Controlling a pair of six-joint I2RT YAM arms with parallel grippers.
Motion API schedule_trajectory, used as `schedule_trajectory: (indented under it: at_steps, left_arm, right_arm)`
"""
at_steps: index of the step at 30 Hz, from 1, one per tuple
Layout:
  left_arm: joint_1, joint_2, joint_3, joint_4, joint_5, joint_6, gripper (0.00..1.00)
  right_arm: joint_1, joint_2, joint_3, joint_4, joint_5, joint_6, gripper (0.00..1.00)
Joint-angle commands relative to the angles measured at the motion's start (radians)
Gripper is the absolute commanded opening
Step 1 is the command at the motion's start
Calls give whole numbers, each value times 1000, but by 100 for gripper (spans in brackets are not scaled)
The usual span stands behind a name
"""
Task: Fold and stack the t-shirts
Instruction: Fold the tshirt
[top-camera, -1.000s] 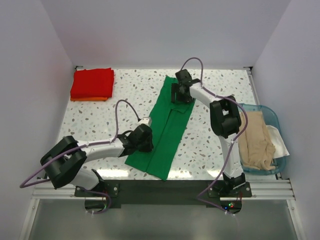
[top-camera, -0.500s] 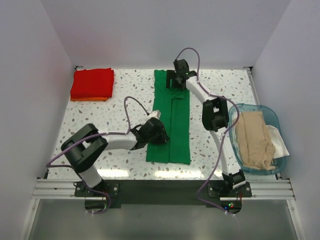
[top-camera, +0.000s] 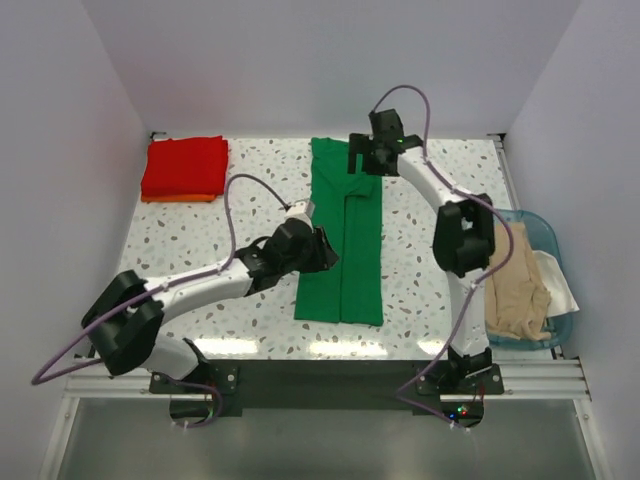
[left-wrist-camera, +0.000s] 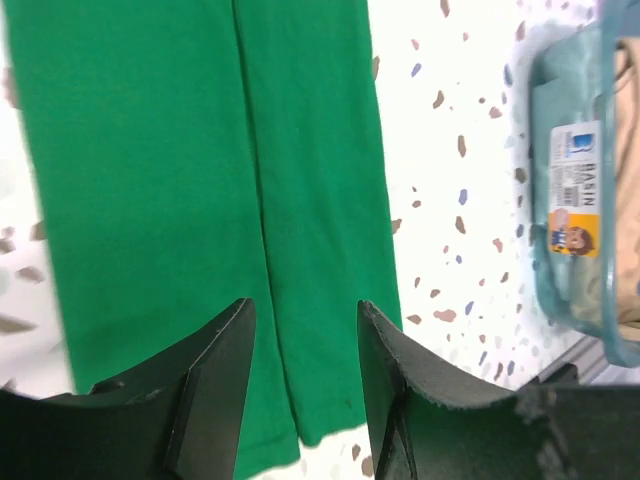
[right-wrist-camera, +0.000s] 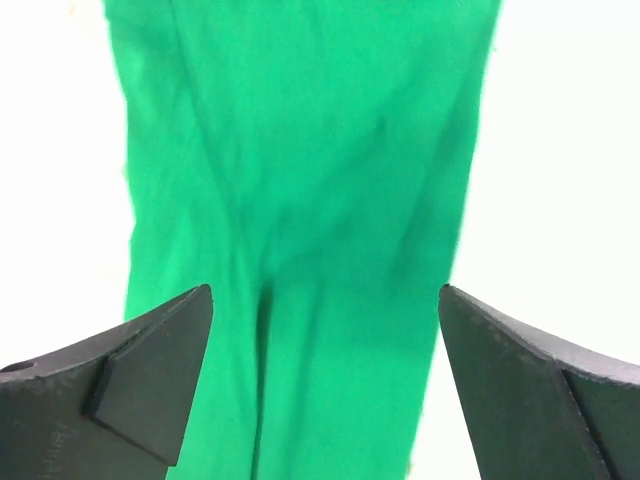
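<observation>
While flat, green t-shirt (top-camera: 355, 262) lengthwise, near edge to far.

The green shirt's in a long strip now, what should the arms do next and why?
Probably bring both grippers to the near end of the bright green cotton t-shirt and fold it toward the far end: it lies flat as a long strip, and both grippers hang open over it.

Bright, even overhead light; glare strips on the table (top-camera: 410, 290) at 6 o'clock in the top view. Wrist views bleach it white, and the right one blurs the green shirt (right-wrist-camera: 300, 200).
</observation>
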Motion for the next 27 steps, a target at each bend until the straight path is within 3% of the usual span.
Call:
schedule_trajectory:
  at_steps: [1,3,5,7,8,11,16,24,27]
  left_arm:
    - [27,-138,-74,-104,-48,17,50]
    - [42,-213,-146,-124,-25,20,50]
    - [67,-282,-230,-111,33,22,50]
    - [85,-319,-273,-102,95,27,49]
    - [88,-346,-304,-100,103,31,49]
    - [90,-380,-338,-98,157,57,49]
    - [91,-384,-376,-54,235,39,49]
    - [90,-299,-388,-57,232,27,44]
    - [91,-270,-391,-60,234,28,43]
  right_arm:
    - [-5,-328,-262,42,-42,109,97]
    - [-3,-507,-543,119,-84,164,93]
    - [-2,-618,-832,213,-148,227,83]
    - [-2,-779,-1005,258,-176,259,72]
    - [1,-830,-1156,295,-190,290,70]
    - [10,-979,-1382,315,-260,340,67]
    - [20,-1195,-1579,294,-328,402,65]
    - [24,-1263,-1722,277,-429,471,54]
    - [24,-1287,-1739,245,-452,474,54]
